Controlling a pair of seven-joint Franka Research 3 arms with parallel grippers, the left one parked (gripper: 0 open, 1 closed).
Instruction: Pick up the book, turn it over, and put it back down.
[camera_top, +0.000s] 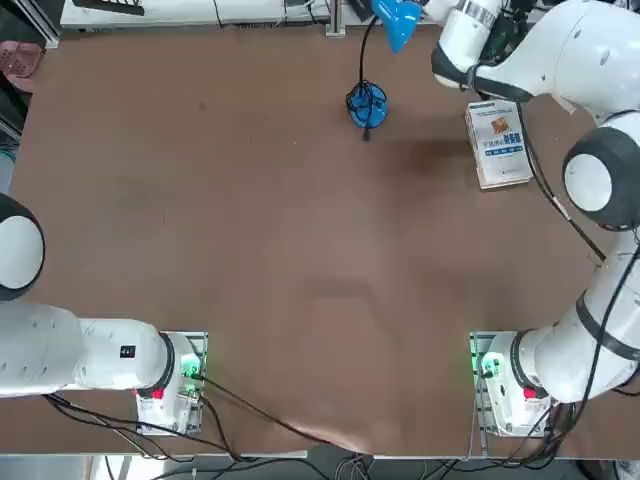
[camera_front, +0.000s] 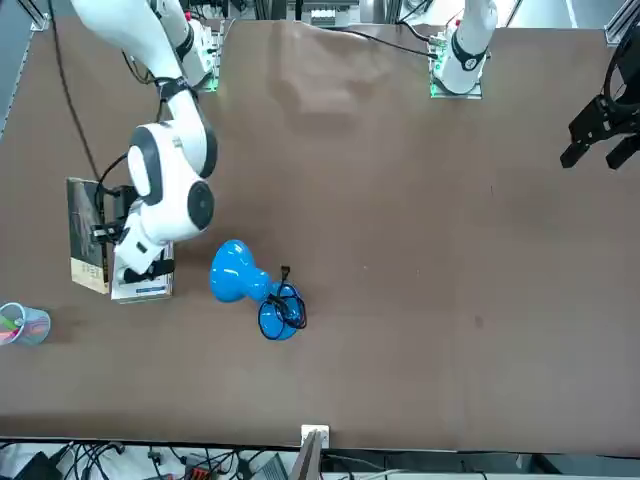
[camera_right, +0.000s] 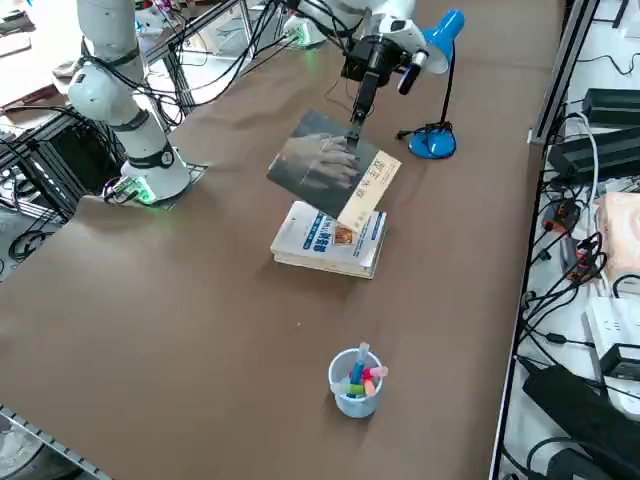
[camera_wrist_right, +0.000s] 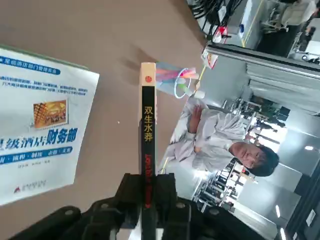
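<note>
Right gripper (camera_right: 355, 128) over the far right part of the table (camera_right: 200, 300), clamped on a grey book (camera_right: 330, 168). Held clear of the tabletop, tilted, grey cover with pale hand picture facing up and toward the side camera. In wrist view: fingers (camera_wrist_right: 131, 196) pressed on both covers at one end of the book (camera_wrist_right: 147, 150), black spine with printed characters facing the camera, book seen edge-on.

Second volume, a white book (camera_right: 325, 240) with blue print, flat on the table directly below the held one, apart from it. Same white book (camera_wrist_right: 40, 125) beside the spine in wrist view.

Blue desk lamp (camera_right: 435, 145) near, toward the table's middle. Clear cup of coloured pens (camera_right: 355, 385) at the right edge, well apart from the books. Person in white (camera_wrist_right: 210, 145) beyond the table.
</note>
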